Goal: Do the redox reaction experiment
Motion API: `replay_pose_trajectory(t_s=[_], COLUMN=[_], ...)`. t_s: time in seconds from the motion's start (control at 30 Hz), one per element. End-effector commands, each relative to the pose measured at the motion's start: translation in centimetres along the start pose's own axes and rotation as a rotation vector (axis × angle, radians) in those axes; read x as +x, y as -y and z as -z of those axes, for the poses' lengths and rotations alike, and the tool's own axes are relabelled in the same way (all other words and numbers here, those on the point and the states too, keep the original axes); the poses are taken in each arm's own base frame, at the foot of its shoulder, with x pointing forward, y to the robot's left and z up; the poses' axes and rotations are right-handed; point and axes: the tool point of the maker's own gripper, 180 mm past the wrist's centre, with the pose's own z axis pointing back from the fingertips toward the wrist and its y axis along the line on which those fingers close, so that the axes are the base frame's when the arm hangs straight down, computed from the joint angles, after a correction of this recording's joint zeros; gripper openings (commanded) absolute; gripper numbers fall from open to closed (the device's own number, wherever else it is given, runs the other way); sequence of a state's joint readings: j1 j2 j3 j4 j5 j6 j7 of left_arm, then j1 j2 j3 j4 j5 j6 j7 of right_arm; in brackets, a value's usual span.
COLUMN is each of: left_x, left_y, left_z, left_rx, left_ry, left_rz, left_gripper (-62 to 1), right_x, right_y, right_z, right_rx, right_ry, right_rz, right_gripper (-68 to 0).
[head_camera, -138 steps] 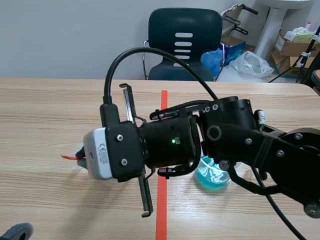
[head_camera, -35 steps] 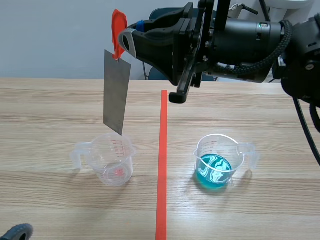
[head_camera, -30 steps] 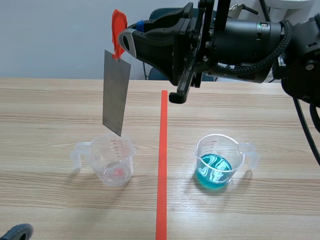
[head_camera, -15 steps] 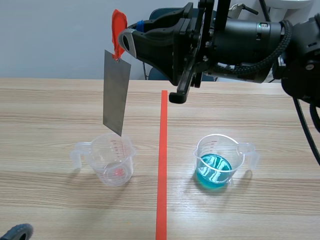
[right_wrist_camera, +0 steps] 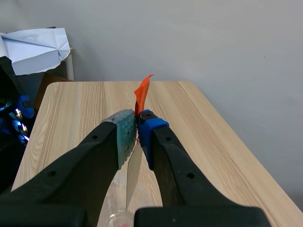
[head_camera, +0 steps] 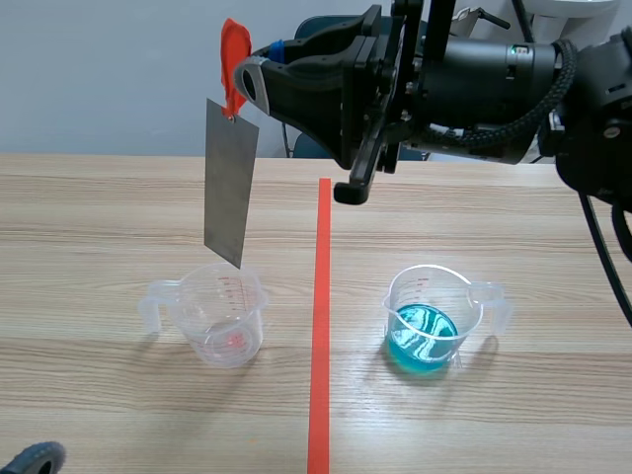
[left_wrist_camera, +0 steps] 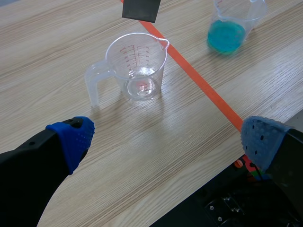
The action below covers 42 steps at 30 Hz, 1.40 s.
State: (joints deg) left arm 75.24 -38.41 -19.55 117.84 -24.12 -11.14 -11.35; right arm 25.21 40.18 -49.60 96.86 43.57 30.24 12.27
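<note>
The right gripper (head_camera: 240, 87) is raised high over the table (head_camera: 89, 217), its arm coming in from the right and reaching across the orange-red tape line (head_camera: 320, 326) to the left half. Its two fingers are pressed together on a small orange tab (head_camera: 231, 49), which sticks up above the pads; the right wrist view shows the same pinch, the right gripper (right_wrist_camera: 137, 127) closed on the orange tab (right_wrist_camera: 142, 92) with the grey-green pad on one side and the blue pad on the other. From the tab a thin grey metal plate (head_camera: 229, 183) hangs down, slightly tilted, and its lower corner sits just above the mouth of the empty measuring cup (head_camera: 225, 314). In the left wrist view the metal plate (left_wrist_camera: 140, 8) is apart from the empty measuring cup (left_wrist_camera: 139, 71), with bare table showing between them. That clear cup stands left of the tape, its handle turned away from the line. Right of the tape, well apart, stands the second cup (head_camera: 432, 318), holding a shallow layer of blue liquid, its handle pointing away from the tape as well. The left gripper (left_wrist_camera: 170, 142) hovers low near the table edge, its blue pads (left_wrist_camera: 75, 137) spread wide with nothing between them, and the empty measuring cup lies ahead of it
</note>
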Motion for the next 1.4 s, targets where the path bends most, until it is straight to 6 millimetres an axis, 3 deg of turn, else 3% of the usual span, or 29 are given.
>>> replay_pose_trajectory(t_s=[0.0, 1.0, 1.37], left_x=[0.5, 0.5, 0.5], left_y=[0.2, 0.2, 0.2], left_z=[0.0, 0.0, 0.0], left_rx=[-0.001, -0.001, -0.001], left_ry=[0.021, 0.021, 0.021], left_rz=[-0.012, -0.012, -0.012], left_gripper=[1.4, 1.4, 1.4], right_x=[1.8, 1.7, 1.3], right_y=[0.6, 0.6, 0.8], right_z=[0.1, 0.1, -1.8], right_rx=[-0.003, -0.004, 0.014], right_ry=[0.041, 0.036, -0.005], right_rz=[-0.03, -0.03, 0.011], right_gripper=[-66.7, -66.7, -66.7])
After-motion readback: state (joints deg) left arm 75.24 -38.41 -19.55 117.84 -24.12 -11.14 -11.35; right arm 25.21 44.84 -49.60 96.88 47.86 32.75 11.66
